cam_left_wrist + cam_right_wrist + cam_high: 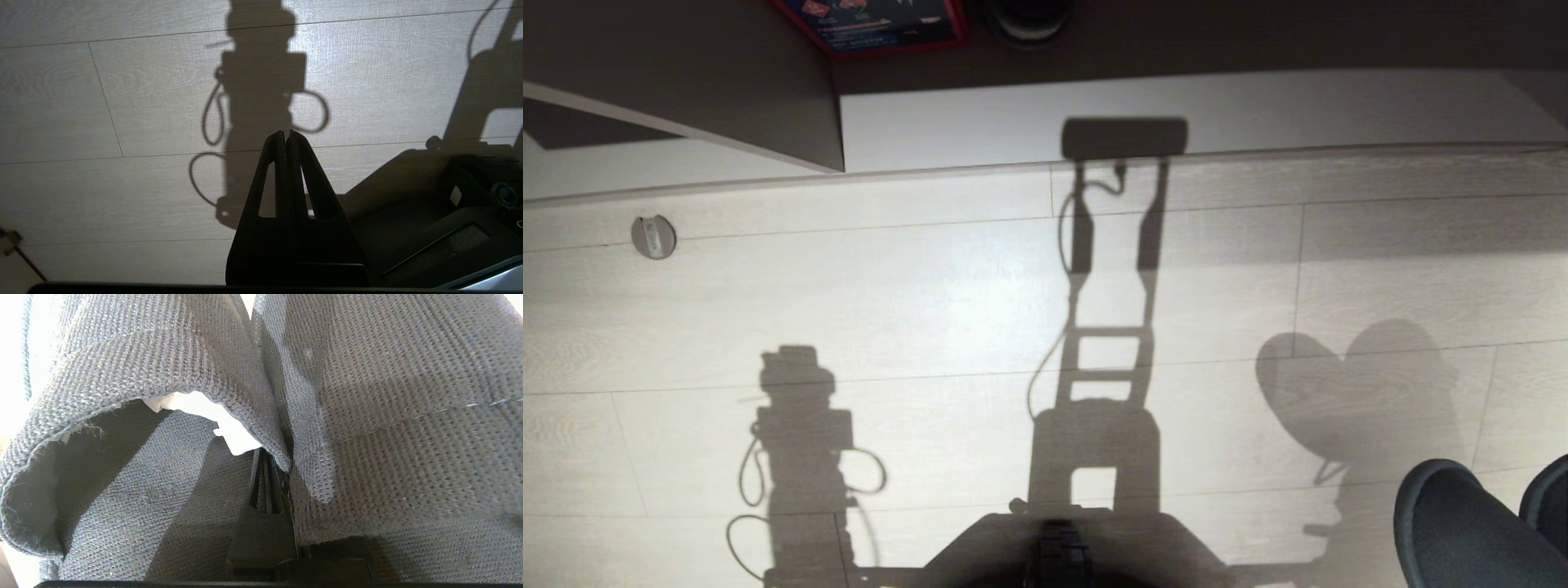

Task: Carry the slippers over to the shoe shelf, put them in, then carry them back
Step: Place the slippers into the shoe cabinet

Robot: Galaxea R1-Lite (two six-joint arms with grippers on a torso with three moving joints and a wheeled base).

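Note:
The two dark charcoal fabric slippers (1462, 531) hang at the lower right edge of the head view, toes rounded, above the pale floor. In the right wrist view they fill the picture side by side, one slipper (122, 375) with white stuffing showing inside it, the other (388, 416) beside it. My right gripper (282, 461) is shut on their inner edges, one finger (265, 490) showing and the other hidden behind fabric. The shoe shelf shows at the top of the head view: pale base board (1013, 122) and taupe divider panel (727, 90). My left gripper (286, 134) is shut and holds nothing, over bare floor.
A red and blue box (874, 24) and a dark round object (1025, 20) sit deep in the shelf. A small round floor fitting (654, 237) lies at the left, just before the shelf. My base (1062, 547) shows at the bottom, with arm shadows across the planks.

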